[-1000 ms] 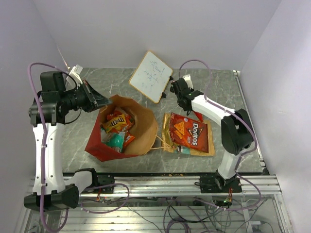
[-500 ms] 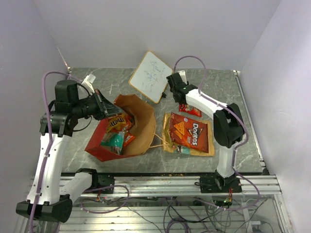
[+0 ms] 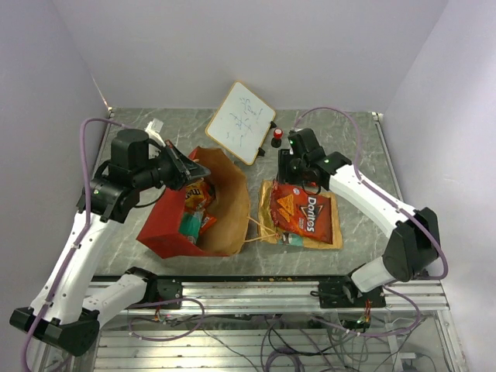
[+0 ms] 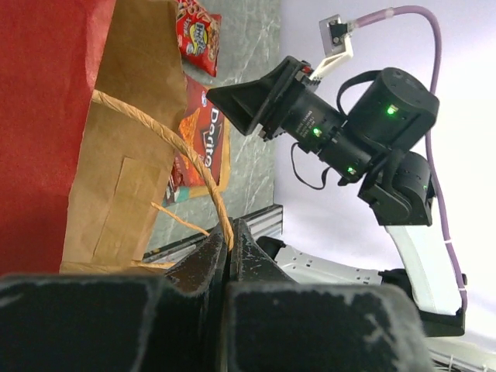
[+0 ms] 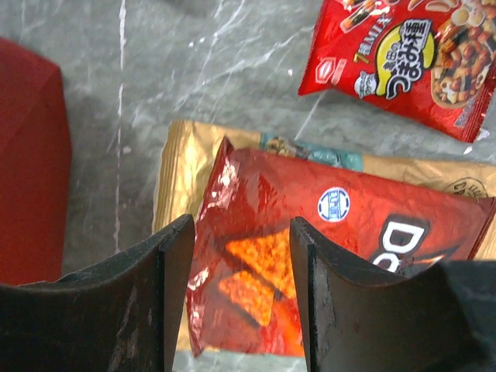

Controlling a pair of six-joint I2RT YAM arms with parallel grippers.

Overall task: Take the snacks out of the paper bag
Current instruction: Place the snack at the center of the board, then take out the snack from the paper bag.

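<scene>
— Where is the paper bag [image 3: 159, 230] sitting?

— It is lying tipped open on the table [image 3: 124, 252], with its brown inside showing. Orange packets [image 3: 198, 198] and a teal-white packet [image 3: 188, 226] are lying inside it.

— What is the left gripper [image 4: 230, 236] doing?

— It is hanging at the bag's far rim. Its fingers are pressing together on the bag's tan loop handle [image 4: 167, 136], which is running straight into the seam between them.

— And the right gripper [image 5: 242, 232]?

— It is hovering just right of the bag with its fingers standing apart. They are straddling the bag-side end of the Doritos packet [image 3: 304, 211]. Whether the tips are touching the foil I cannot quite tell from the wrist view.

— Is anything else lying outside the bag?

— The Doritos packet is resting on a yellow-brown packet [image 5: 182, 163], just beside the bag's mouth. A small red packet [image 5: 403, 58] is lying beyond those two, farther from the bag. A whiteboard [image 3: 242, 122] is leaning behind the bag.
</scene>
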